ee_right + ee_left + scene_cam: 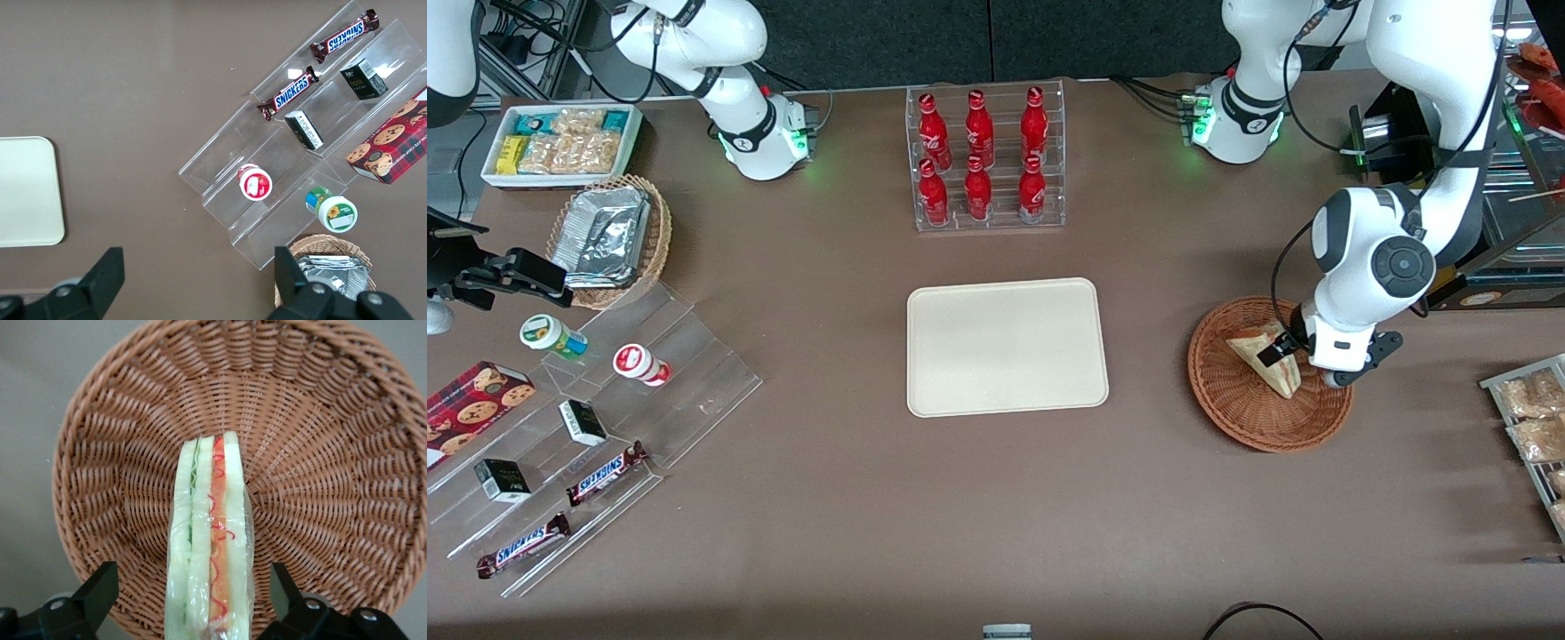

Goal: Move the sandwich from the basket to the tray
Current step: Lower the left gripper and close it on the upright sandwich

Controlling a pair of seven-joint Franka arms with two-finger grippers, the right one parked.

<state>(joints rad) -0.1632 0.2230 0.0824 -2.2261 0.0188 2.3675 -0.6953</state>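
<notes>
Softly, the gripper (193, 600) hangs over the basket (333, 453) with fingers spread around the squishy, light sandwich (210, 553), best squeezed gently on its flat bread sides.

You have the black-fingered gripper (193, 597) spread to either side of the plastic-wrapped triangular sandwich (210, 540), its pale white bread striped lengthwise with green, cream and red-orange filling. Under the fingers you see the round reddish-brown woven wicker basket (320, 473), its weave radiating in ribbed bands. Well aside from the gripper, your flat cream-beige rectangular tray (1007, 347) sits plain on the brown table (996, 498).
</notes>
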